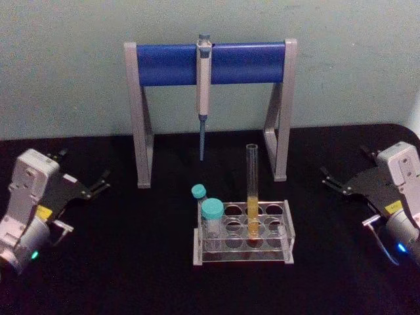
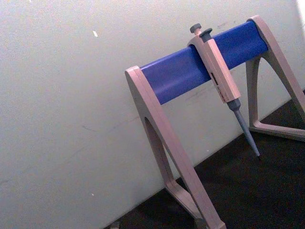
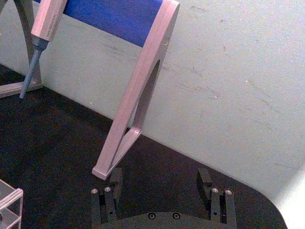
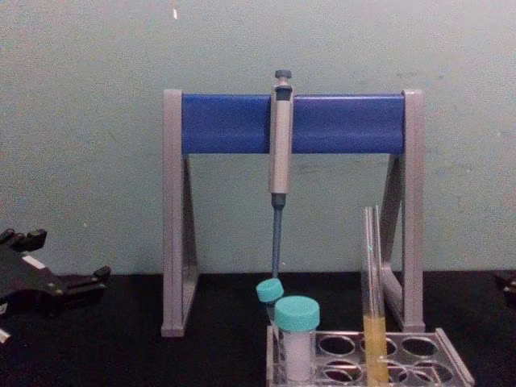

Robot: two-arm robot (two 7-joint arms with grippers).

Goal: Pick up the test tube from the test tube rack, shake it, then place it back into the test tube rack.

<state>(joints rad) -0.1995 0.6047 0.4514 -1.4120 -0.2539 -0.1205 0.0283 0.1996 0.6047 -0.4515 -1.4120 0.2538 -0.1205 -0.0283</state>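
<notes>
A: Setting?
B: Black table [image 1: 131,262], pale wall behind.

A: Nearest thing?
B: The rack [image 1: 275,246], lower centre of the head view. The test tube [image 1: 252,190] stands upright in one of its middle holes, with yellow liquid in the lower part and an open top. Two teal-capped vials [image 1: 212,210] sit at the rack's left end.

A: Grippers?
B: The left gripper [image 1: 84,167] is at the left edge at mid-height, well apart from the rack, with its fingers spread and nothing between them. The right gripper [image 3: 159,180] mirrors it at the right edge of the head view. Its wrist view shows the two fingers wide apart and empty, aimed past the stand's foot.

A: Farther back?
B: A grey-legged stand [image 1: 249,62] with a blue bar is in the upper centre, and a pipette [image 1: 204,92] hangs from it. Neither is touched.

A: Progress?
B: My call is the very start. The tube is seated and neither arm is anywhere near it. Reach, grasp, lift, shake and reinsert are all left to do.

A: Which arm goes?
B: Can't tell from this. The tube sits right of centre, so the right one looks a little closer.
</notes>
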